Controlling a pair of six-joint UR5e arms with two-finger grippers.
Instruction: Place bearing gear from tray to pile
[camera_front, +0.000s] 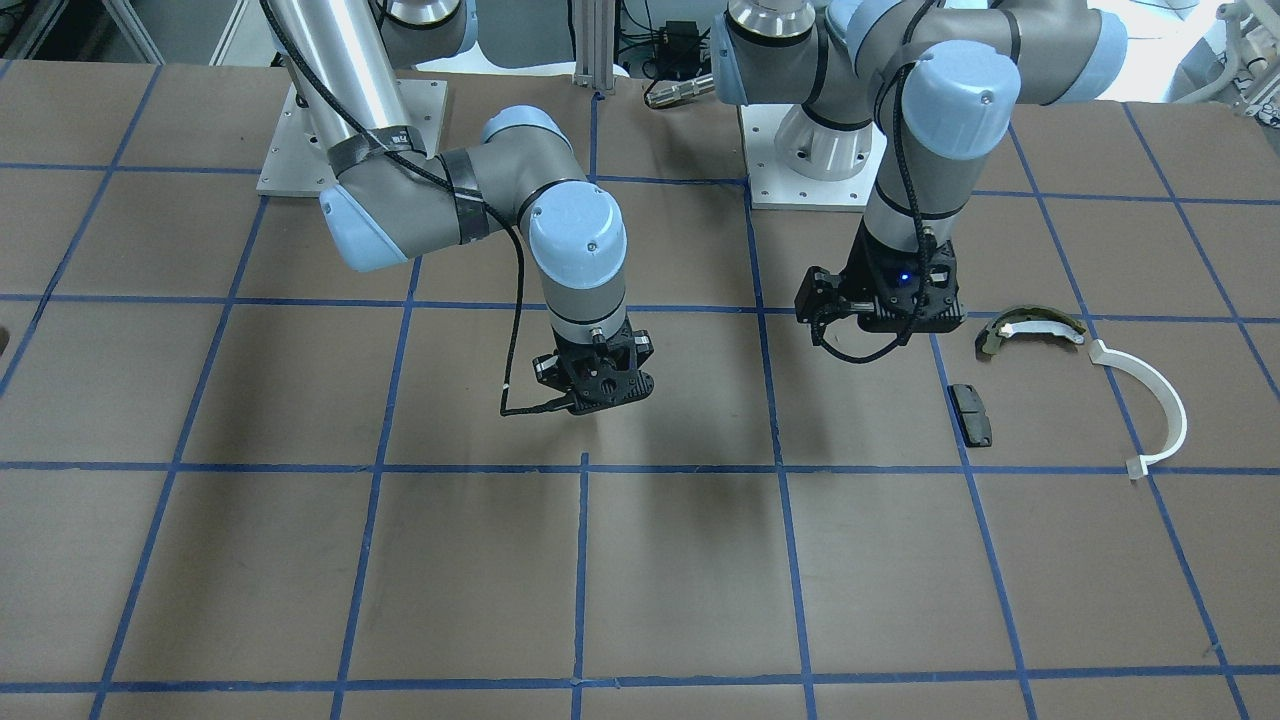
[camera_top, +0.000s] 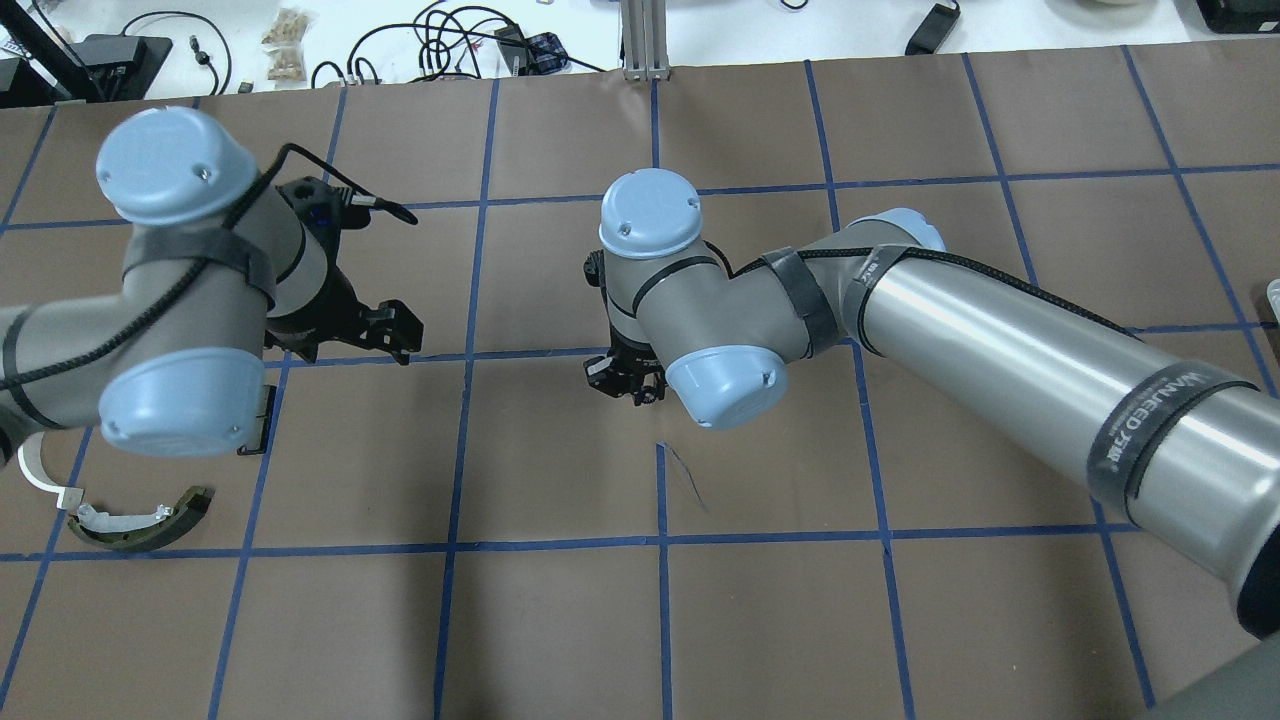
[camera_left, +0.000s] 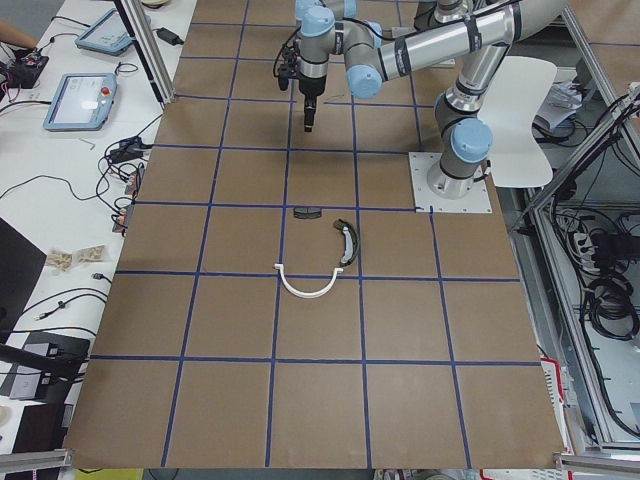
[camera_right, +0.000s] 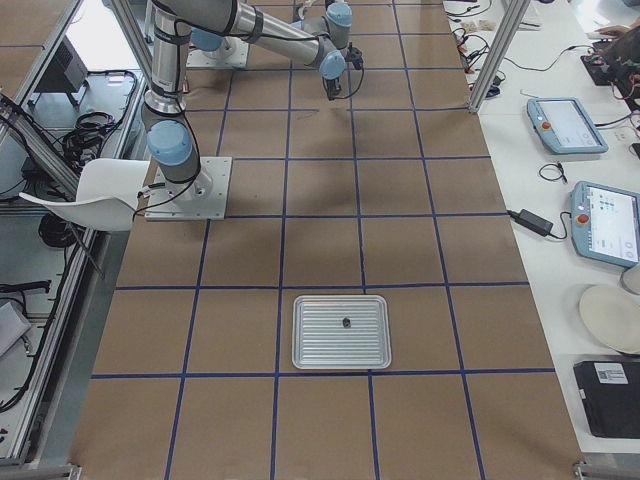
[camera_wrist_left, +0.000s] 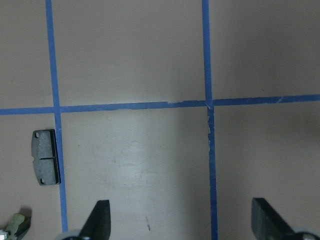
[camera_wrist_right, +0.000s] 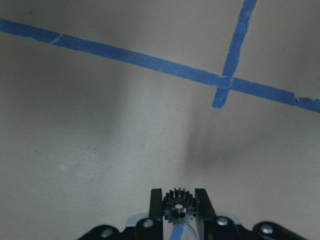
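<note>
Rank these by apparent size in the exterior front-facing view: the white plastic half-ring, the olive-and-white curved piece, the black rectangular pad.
Largest: white plastic half-ring.
Middle: olive-and-white curved piece.
Smallest: black rectangular pad.
All three lie close together at a similar distance from the camera, so the ranking holds.

Seen from overhead, the left arm (camera_top: 180, 300) covers most of the white half-ring (camera_top: 36, 470) and the black pad (camera_top: 268, 420); the right arm (camera_top: 700, 300) hides most of the right gripper (camera_top: 625, 378); its wrist view cuts it off below the bearing gear (camera_wrist_right: 178, 205); the left wrist view cuts off the left gripper (camera_wrist_left: 182, 222) fingers (camera_wrist_left: 100, 220) and the olive-and-white curved piece (camera_wrist_left: 15, 226); on the tray (camera_right: 340, 355) a small dark thing (camera_right: 345, 322) is too tiny to name.
</note>
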